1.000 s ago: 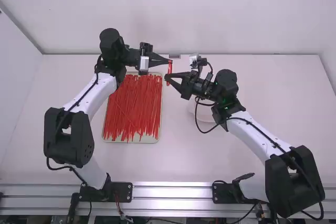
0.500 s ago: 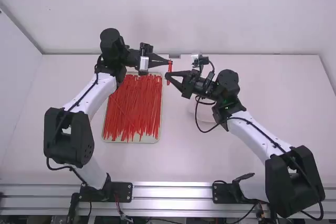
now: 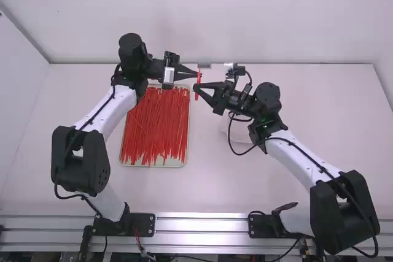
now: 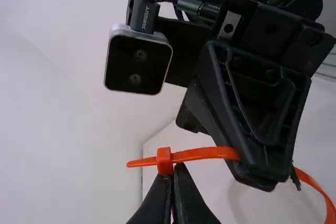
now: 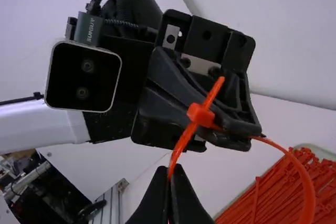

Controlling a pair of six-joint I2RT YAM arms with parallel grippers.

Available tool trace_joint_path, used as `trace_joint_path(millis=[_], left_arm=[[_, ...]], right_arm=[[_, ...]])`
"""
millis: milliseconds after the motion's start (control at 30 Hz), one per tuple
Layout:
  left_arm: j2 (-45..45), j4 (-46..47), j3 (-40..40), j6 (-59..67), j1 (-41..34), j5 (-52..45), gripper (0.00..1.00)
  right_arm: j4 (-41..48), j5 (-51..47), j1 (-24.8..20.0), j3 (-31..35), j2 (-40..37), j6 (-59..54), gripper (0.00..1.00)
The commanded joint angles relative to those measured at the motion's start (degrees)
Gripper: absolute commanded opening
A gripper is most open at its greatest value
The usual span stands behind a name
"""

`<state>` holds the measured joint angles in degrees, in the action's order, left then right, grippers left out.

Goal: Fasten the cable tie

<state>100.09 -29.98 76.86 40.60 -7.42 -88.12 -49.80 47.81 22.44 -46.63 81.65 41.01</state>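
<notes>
A: Starting left. What've we got on the desk (image 3: 331, 121)?

B: We see a flat tan tray (image 3: 186, 142), long side running away from the cam. It's packed w/ a pile of red ties (image 3: 156, 128), laid mostly lengthwise, a few crossing at an angle. The pile covers nearly the whole tray bottom, so we only see the rim.

A: And the left arm?

B: The left arm (image 3: 110, 105) runs up along the tray's left side, wrist turned to the right. The left fingers (image 3: 186, 73) sit above the tray's far end, off the desk.

A: Their state?

B: In the left wrist view we see them pressed together, tips right under the head of a single cable tie (image 4: 195, 155). A bit of red shows between them, so they're pinching it approx. at the head.

A: So where's the tie?

B: It's up in the air between the two arms, over the tray's far right corner and apart from the pile. In the right wrist view we see the strap pass through the head, w/ a loop of strap curving out beside it.

A: Right side?

B: The right fingers (image 3: 207, 86) point left, tips just beside the left ones. In the right wrist view they're pressed together too, pinching the strap below the head. The right arm (image 3: 295, 151) stretches back over the desk, right of the tray.
</notes>
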Motion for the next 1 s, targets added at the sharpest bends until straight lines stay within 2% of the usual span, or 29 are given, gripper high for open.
trace_joint_path(millis=[0,333,500,967], left_arm=[[-0.13,0.39,-0.44,1.29,-0.37,-1.64,0.02],[-0.13,1.07,-0.44,1.25,-0.98,-1.64,0.02],[-0.13,1.81,-0.44,1.29,-1.38,-1.64,0.02],[-0.13,11.26,-0.44,10.29,-1.60,-1.66,0.02]], right_arm=[[-0.87,-1.64,-0.76,0.11,-0.22,1.20,0.00],[-0.94,-1.79,-0.83,0.11,-0.22,1.01,0.00],[-0.94,-1.60,-2.29,0.11,-0.22,1.22,0.00],[-1.05,-1.77,-3.82,0.11,-0.22,1.25,0.00]])
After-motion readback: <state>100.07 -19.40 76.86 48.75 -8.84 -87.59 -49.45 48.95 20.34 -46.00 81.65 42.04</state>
